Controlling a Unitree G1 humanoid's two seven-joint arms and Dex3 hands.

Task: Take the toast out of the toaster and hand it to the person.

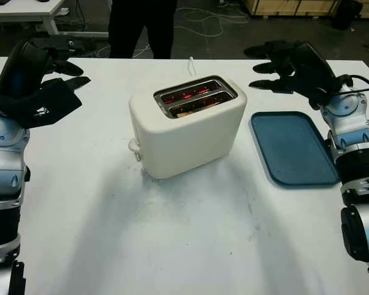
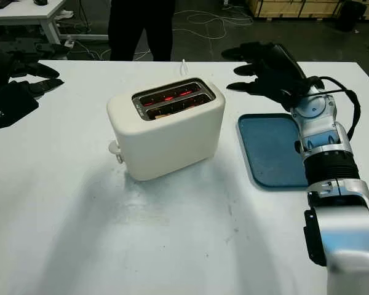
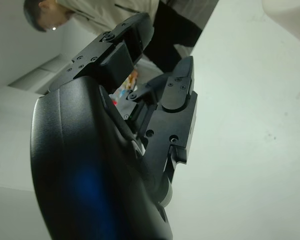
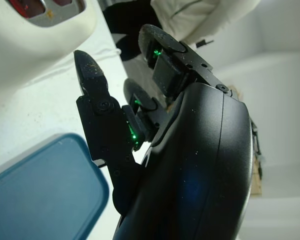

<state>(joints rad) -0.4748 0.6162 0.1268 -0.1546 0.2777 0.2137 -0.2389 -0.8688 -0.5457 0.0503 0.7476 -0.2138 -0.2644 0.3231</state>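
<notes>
Two black hands hang over a white worktop (image 1: 172, 239), and neither holds anything. Starting at the left, the left hand (image 1: 46, 92) hovers open above the worktop's left edge, well apart from the toaster. In the middle stands the cream two-slot toaster (image 1: 187, 126), its lever knob (image 1: 134, 146) facing the near-left; the elements glow red inside both slots, and the toast (image 1: 190, 111) sits low in the nearer slot, barely showing a pale brown edge below the rim. To the right lies a blue tray (image 1: 293, 147), just beside the toaster but not touching it. Above the tray's far end the right hand (image 1: 283, 70) is open too, fingers pointing toward the toaster. A person in dark trousers (image 1: 141, 27) stands behind the worktop's far edge.

My worry is the heat and the depth: with the elements lit and the toast sunk down, fingers would have to reach inside the slot, and a clumsy pinch could crumble the slice or shove the light toaster across the worktop.
</notes>
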